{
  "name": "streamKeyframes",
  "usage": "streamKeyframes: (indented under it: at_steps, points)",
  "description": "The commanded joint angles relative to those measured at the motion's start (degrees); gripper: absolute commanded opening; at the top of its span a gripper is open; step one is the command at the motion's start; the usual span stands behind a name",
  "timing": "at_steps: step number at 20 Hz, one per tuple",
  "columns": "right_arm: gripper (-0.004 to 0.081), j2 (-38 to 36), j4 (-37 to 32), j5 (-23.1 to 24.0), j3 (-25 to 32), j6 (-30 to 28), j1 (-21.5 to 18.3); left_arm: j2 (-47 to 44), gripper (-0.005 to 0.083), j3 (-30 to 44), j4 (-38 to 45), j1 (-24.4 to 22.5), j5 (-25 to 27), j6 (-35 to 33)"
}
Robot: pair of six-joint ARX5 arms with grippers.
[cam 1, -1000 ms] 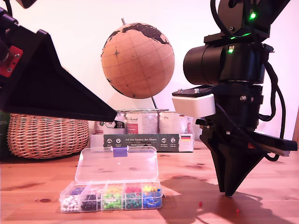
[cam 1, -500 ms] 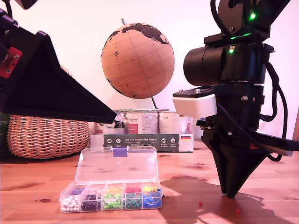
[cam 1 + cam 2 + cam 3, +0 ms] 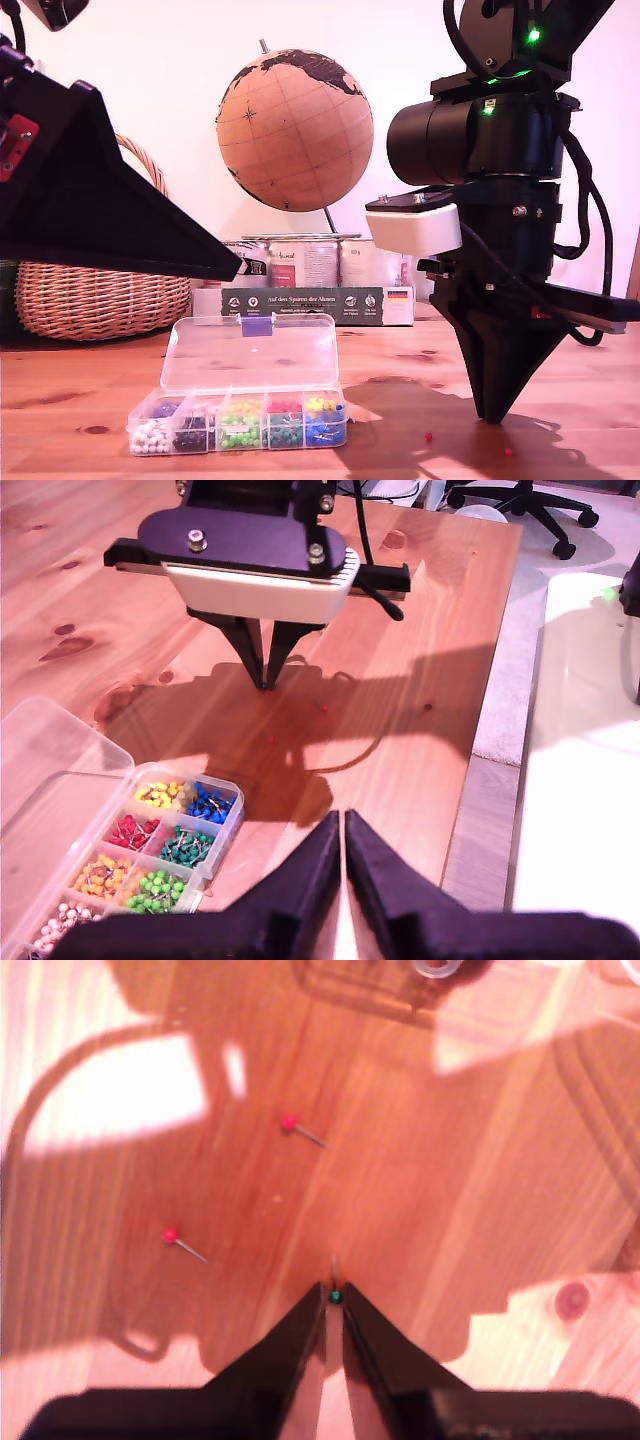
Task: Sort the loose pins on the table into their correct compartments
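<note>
While my second hand [image 3: 334, 1298] pinches a green pin [image 3: 336, 1297] — my first hand [image 3: 343, 825] is closed.

Exterior view sits low at table [image 3: 400, 370] level; both wrist views look downward.

A cork-coloured globe [image 3: 294, 130] with dark continents stood on a tilted stand behind the work area. At the exterior view's left sat a wicker basket [image 3: 100, 290] with an arched handle. Glass jars [image 3: 300, 262] with labels lined up behind a long dark printed carton [image 3: 303, 304]. An office chair's base [image 3: 520, 502] showed on the floor beyond.
</note>
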State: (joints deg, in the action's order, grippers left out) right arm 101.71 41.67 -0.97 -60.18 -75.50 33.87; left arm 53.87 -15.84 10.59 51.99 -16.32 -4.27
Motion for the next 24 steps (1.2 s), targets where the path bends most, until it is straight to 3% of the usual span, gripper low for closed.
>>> streamKeyframes:
  at_steps: [1,15,24]
  points:
    - [-0.0002,2.7,-0.7,0.1,0.5,-1.1,0.2,0.6,-0.0024,1.3,0.2,0.0,0.1,-0.3]
    - [-0.001,2.7,0.5,0.4,0.0,-0.8,1.2,0.6,-0.0024,1.3,0.2,0.0,0.1,-0.7]
    - [-0.001,2.7,2.7,1.6,-3.5,0.7,1.4,0.6,-0.0024,1.3,0.2,0.0,0.2,-0.7]
